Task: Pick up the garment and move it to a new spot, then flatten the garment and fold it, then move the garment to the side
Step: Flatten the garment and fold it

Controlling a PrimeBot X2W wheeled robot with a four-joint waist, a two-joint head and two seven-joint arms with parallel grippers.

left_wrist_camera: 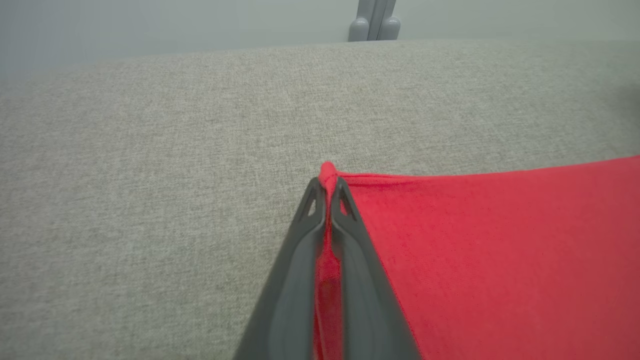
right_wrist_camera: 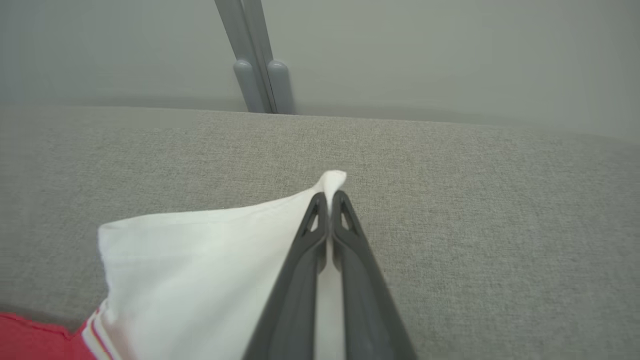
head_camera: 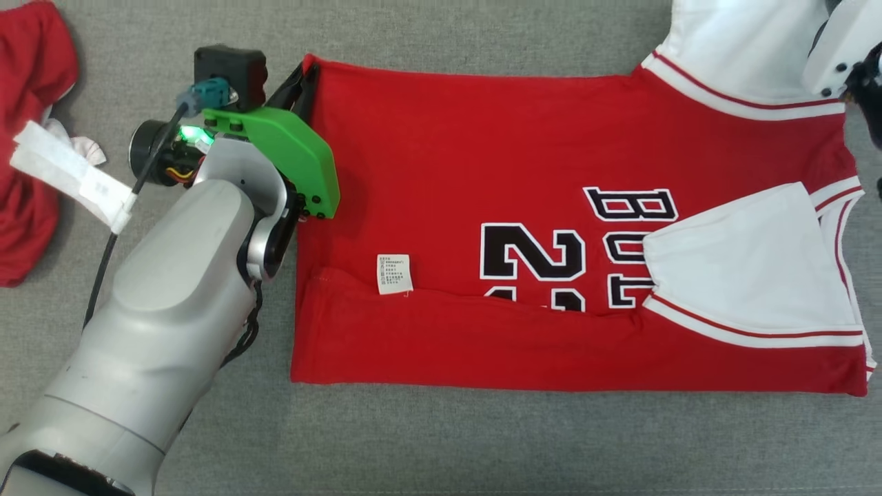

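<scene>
**Head view.** We list one red knit jersey with black-and-white lettering, lying flat across the grey fabric-covered desk. Its near edge is turned up over the front. A small white care label sits just above that fold. One folded white sleeve rests on the chest. The left gripper is at the jersey's far left corner, jaws pinched on the cloth. A pale right forearm hangs over the far white sleeve. A second red garment lies well apart at the desk's left edge.

**Left wrist view.** We see the left gripper with its jaws closed on the jersey's red corner. A nub of cloth pokes past the tips. Grey desk lies beyond.

**Right wrist view.** We see the right gripper with its jaws drawn narrow on the corner of the far white sleeve. A sliver of white shows between them.
</scene>
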